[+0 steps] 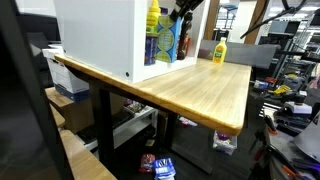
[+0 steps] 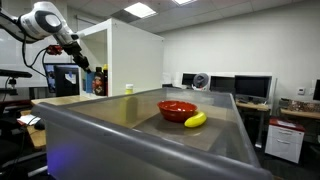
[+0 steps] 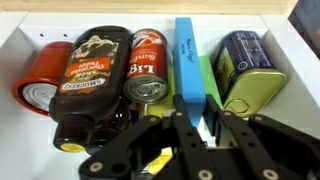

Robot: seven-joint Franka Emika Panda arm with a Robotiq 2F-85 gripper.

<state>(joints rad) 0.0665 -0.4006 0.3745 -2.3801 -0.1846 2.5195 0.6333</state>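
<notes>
The blue box (image 3: 187, 62) stands on its narrow edge in the centre of the wrist view, inside a white cabinet (image 3: 290, 55), and the gripper (image 3: 193, 128) comes in from the bottom of the frame with its two dark fingers (image 3: 184, 128) on both sides of the lower end of this box. The jaws are only a little apart, about as wide as the box, but I cannot tell if they really press on it. Against the right side of the blue box leans a green box (image 3: 207, 80), and further right lies a blue and gold tin (image 3: 244, 65). To the left of the blue box there is an orange can (image 3: 147, 65), then a brown syrup bottle (image 3: 92, 85), and a red can (image 3: 42, 78) at the far left. In an exterior view, a yellow bottle (image 1: 218, 52) stands on the wooden table (image 1: 200, 95) at the upper right, beside the cabinet. In an exterior view, a red bowl (image 2: 177, 109) and a banana (image 2: 195, 120) lie near the centre of the frame.
</notes>
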